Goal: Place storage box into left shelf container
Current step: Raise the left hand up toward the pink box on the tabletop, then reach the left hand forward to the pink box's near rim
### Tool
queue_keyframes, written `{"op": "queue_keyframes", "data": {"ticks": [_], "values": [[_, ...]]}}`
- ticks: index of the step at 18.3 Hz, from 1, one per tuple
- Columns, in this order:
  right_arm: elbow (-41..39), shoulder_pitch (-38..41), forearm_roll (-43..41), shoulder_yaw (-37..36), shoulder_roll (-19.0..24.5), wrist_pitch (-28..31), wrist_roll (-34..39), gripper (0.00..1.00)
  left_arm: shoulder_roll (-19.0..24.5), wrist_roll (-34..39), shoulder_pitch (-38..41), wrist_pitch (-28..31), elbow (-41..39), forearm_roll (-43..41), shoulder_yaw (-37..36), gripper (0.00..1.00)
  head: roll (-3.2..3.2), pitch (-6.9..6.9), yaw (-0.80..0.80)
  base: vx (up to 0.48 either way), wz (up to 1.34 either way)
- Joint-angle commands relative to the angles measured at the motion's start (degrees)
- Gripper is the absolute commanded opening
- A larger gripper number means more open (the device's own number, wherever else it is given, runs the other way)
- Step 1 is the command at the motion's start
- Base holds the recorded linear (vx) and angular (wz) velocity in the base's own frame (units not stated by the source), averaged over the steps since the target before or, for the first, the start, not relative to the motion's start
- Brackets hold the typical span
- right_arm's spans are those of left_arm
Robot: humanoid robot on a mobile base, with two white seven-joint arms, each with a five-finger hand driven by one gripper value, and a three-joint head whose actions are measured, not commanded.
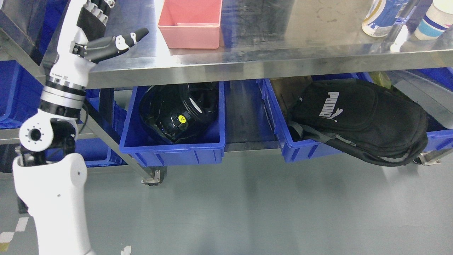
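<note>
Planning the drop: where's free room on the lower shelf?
Bare strip between the left blue bin and right blue bin. Left bin mostly filled by a black helmet; right bin overflows with a Puma backpack.

White left arm (53, 209) with a round screw-ringed elbow joint (34, 134), silver-and-black wrist bands below the robot hand (97, 33), whose fingers (120, 41) are black with white patches.

The far end of the pink storage box (190, 22) is cut off by the top edge. The left hand (95, 30) loses its fingertips past the same edge. Two bottles (380, 16) at far right show only their bases. The counter (269, 58) hides part of the black helmet (178, 111).
</note>
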Motion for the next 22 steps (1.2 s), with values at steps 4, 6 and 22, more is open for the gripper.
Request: {"op": "queue_keyframes", "data": {"ticks": [4, 6, 22], "values": [[-1.00, -0.35, -0.09, -0.17, -1.00, 0.28, -0.09, 1.00, 26.22, -12.26, -15.99, -0.24, 13.14, -9.22, -24.81, 0.98, 0.00, 0.00, 0.00, 0.000, 0.00], [-1.00, -0.35, -0.09, -0.17, -1.00, 0.28, 0.00, 1.00, 22.35, -12.70, -19.95, -0.24, 16.75, -12.50, -30.44, 0.98, 0.00, 0.00, 0.00, 0.000, 0.00], [-1.00, -0.35, -0.09, -0.17, -1.00, 0.28, -0.08, 1.00, 9.87, -17.19, -32.08, -0.33, 35.04, -23.41, -40.40, 0.98, 0.00, 0.00, 0.00, 0.000, 0.00]]}}
